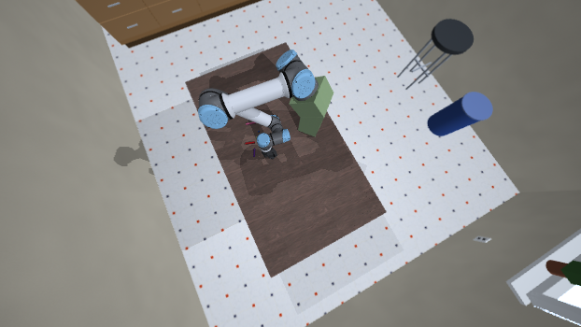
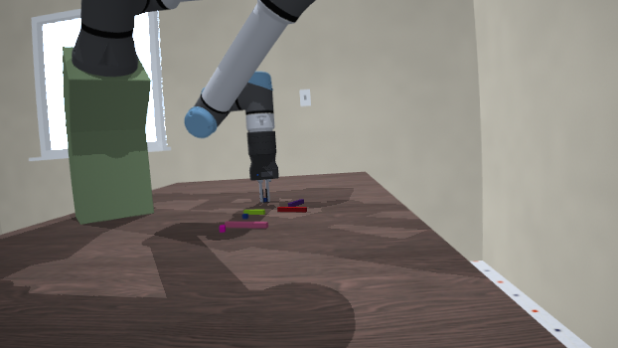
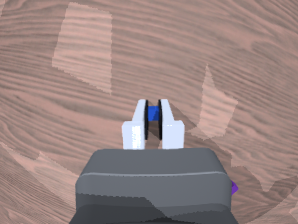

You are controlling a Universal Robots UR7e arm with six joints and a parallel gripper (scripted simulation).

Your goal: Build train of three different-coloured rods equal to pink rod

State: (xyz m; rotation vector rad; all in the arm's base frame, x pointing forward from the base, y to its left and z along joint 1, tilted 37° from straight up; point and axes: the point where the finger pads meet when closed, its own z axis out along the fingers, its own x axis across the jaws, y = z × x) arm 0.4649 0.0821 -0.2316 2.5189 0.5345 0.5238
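Observation:
My gripper (image 2: pixel 265 197) (image 3: pixel 153 111) points straight down and is shut on a small blue rod (image 2: pixel 265 200) (image 3: pixel 153 113), low at the table top. A second blue rod (image 2: pixel 245 216) lies just in front of the lime rod (image 2: pixel 254 212) in the exterior view. The pink rod (image 2: pixel 246 225) lies nearer that camera, with the small magenta rod (image 2: pixel 223 229) by its left end. The red rod (image 2: pixel 292 210) (image 1: pixel 249 143) and the purple rod (image 2: pixel 296 203) (image 1: pixel 254 152) lie to the right of the gripper in the exterior view. A purple tip (image 3: pixel 234 188) shows in the wrist view. No grey, orange, green or turquoise rod shows.
The brown table (image 1: pixel 308 210) (image 2: pixel 397 298) carries a green block-shaped stand (image 1: pixel 312 119) (image 2: pixel 111 184), left of the rods in the exterior view. The arm hangs over the rods and hides some in the top view. Shadows cross the table. A stool (image 1: pixel 452 36) and a blue cylinder (image 1: pixel 460 114) stand off the table.

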